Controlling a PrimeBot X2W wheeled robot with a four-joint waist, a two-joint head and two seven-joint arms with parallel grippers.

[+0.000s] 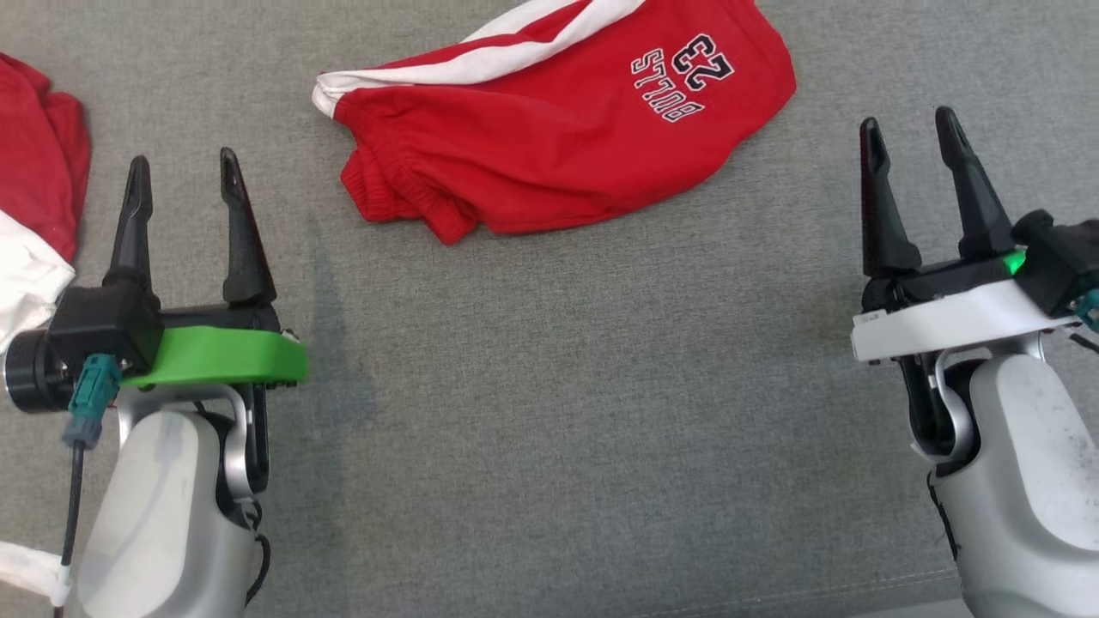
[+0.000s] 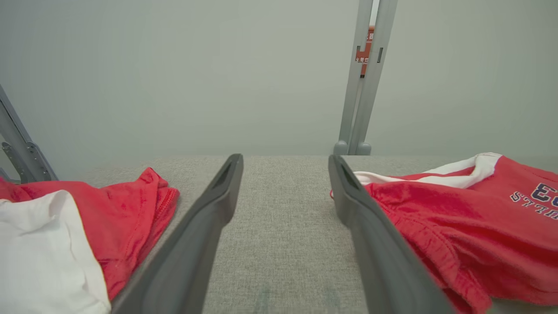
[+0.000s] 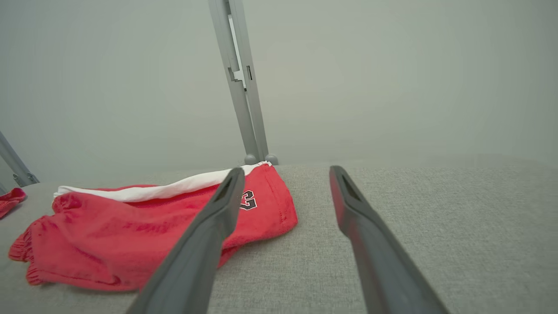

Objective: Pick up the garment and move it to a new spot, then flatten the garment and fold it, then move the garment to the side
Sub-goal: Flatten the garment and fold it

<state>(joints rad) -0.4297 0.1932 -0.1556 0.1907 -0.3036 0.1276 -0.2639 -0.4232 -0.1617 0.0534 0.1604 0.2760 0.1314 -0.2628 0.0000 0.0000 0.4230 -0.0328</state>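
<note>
red shorts (image 1: 567, 137) lie roughly folded, far centre; left gripper (image 1: 183, 160), right gripper (image 1: 908, 120) fingers wide, empty; side move likely outstanding.

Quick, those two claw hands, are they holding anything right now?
Left gripper: jaws open, holding nothing.
Right gripper: jaws open, holding nothing; the red shorts lie apart from both.

shorts (image 1: 558, 129) — 1 | other garment (image 1: 43, 163) — 1 | left tool (image 1: 183, 163), right tool (image 1: 907, 120) — 2

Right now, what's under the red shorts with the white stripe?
The red white-striped shorts lie on the grey woven fabric surface. Anything directly beneath is covered by the cloth.
</note>
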